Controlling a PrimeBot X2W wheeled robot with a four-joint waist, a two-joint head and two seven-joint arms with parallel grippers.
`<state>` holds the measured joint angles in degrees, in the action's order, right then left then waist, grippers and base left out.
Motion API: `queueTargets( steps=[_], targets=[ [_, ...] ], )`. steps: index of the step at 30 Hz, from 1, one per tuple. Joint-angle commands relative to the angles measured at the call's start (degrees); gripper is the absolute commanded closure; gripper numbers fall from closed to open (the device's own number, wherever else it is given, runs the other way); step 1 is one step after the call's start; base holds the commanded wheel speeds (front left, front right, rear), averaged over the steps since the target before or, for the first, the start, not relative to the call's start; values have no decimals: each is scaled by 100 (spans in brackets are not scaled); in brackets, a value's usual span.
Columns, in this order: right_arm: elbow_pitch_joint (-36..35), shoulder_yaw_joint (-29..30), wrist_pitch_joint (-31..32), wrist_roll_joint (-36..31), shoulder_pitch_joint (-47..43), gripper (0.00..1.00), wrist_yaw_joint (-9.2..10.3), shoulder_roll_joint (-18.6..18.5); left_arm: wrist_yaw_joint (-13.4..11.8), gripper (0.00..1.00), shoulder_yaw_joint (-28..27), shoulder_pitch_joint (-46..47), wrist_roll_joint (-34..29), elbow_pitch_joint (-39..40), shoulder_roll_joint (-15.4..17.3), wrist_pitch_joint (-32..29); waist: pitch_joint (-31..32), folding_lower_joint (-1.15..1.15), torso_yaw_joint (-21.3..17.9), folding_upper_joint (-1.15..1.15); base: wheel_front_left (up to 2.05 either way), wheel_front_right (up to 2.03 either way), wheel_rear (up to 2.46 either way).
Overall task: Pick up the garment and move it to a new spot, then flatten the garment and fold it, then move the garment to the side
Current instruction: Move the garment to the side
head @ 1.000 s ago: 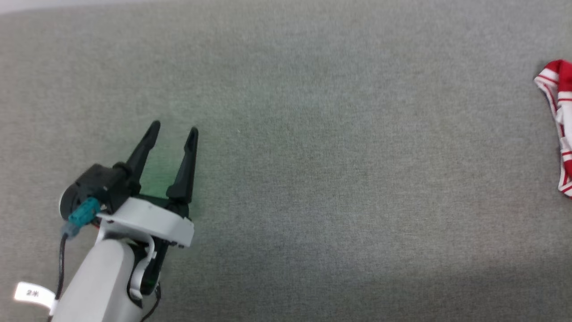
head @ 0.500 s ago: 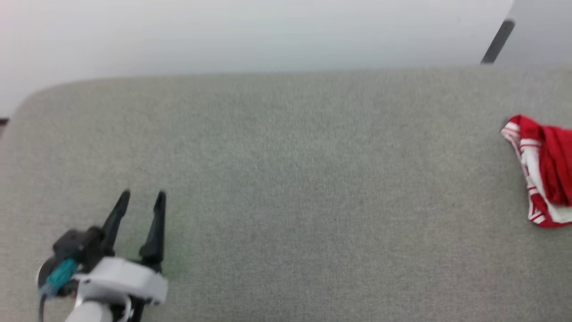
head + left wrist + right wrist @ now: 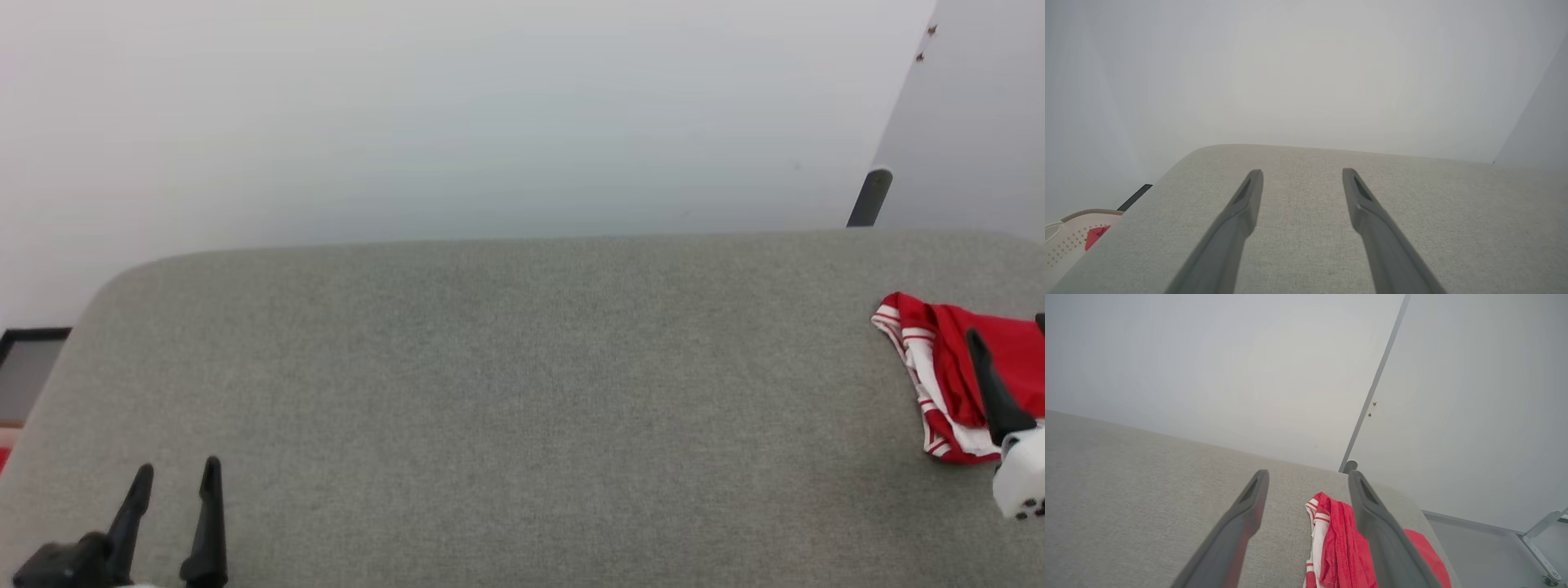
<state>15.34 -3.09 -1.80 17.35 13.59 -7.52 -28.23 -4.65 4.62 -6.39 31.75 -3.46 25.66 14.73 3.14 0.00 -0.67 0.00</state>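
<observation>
Grey fabric bench (image 3: 522,408) against a pale wall. Left pincer (image 3: 179,464), lower left: jaws spread, empty. Garment (image 3: 951,367), bunched at the bench's right end; right pincer (image 3: 1308,475) over it, jaws spread, apparently gripping nothing. This fits either awaiting pickup or already set aside. Writing: none legible among the folds.

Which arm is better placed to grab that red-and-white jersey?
Right: the open right end effector frames the jersey between its fingers; the left end effector sits far across the grey surface.
</observation>
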Motion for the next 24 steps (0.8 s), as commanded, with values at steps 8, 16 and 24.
queueTargets(
  steps=[8, 16, 24],
  targets=[
    [-910, 395, -5, -367, -909, 0, 6, 425, 40, 0, -195, -470, -55, 240, 5, 44, 240, 0, 62, 0, 0, 0, 0],
    [-1571, 719, 50, -620, -1760, 0, 6, 927, 162, 0, -326, -776, -171, 256, -29, 46, 306, 0, 55, 0, 0, 0, 0],
    [-1913, 765, -6, -781, -2285, 0, 6, 1282, 327, 0, -472, -944, -219, 204, -125, 47, 358, 0, 24, 0, 0, 0, 0]
  ],
)
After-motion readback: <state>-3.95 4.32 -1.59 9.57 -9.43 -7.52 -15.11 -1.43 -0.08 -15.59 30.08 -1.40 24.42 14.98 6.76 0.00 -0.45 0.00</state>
